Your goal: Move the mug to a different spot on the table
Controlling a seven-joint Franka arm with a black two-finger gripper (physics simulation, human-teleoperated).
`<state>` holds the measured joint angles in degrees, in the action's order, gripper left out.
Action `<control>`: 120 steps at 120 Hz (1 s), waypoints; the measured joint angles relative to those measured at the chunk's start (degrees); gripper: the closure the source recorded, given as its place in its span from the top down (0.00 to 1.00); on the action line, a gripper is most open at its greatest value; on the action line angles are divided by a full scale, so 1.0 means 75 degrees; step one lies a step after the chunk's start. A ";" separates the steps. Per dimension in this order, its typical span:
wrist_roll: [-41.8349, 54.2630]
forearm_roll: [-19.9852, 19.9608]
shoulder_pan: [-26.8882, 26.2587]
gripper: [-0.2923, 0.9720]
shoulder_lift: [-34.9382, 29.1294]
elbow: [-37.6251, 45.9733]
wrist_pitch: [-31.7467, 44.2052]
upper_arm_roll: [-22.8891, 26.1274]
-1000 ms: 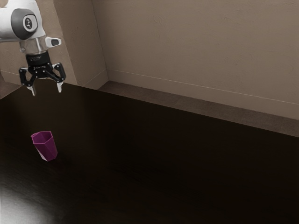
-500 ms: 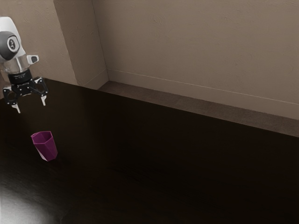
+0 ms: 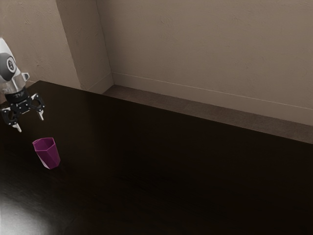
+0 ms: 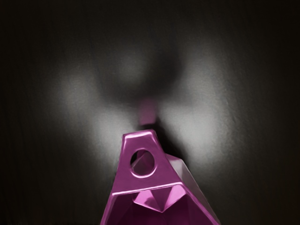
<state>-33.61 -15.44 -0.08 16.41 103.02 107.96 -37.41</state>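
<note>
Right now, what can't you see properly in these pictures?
- The arm above the tool: exterior view, cut off by the left edge.
- Inside of the mug: exterior view, too small and dark to tell.
- Lower part of the mug: wrist view, cut off by the bottom edge.

Here's the table (image 3: 186, 166), dark and glossy, almost black, its far edge slanting from the exterior view's upper left down to its right. A pale sheen sits on the top at the near left corner. Standing on it is the mug (image 3: 47, 152), purple and faceted, upright, mouth up, close to the exterior view's left side. From the wrist, the mug (image 4: 154, 197) shows a handle with a round hole, and soft grey glare lies on the table (image 4: 56, 140) around it.
</note>
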 joint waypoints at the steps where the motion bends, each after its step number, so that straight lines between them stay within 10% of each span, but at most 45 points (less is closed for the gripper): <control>1: -0.0016 -0.0020 0.0003 0.77 0.0001 0.0023 0.0016 0.0000; 120: -0.1028 -0.1378 0.0033 0.74 0.0292 0.1738 0.2894 -0.0110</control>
<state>-41.32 -25.78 0.16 18.60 116.05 129.67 -38.24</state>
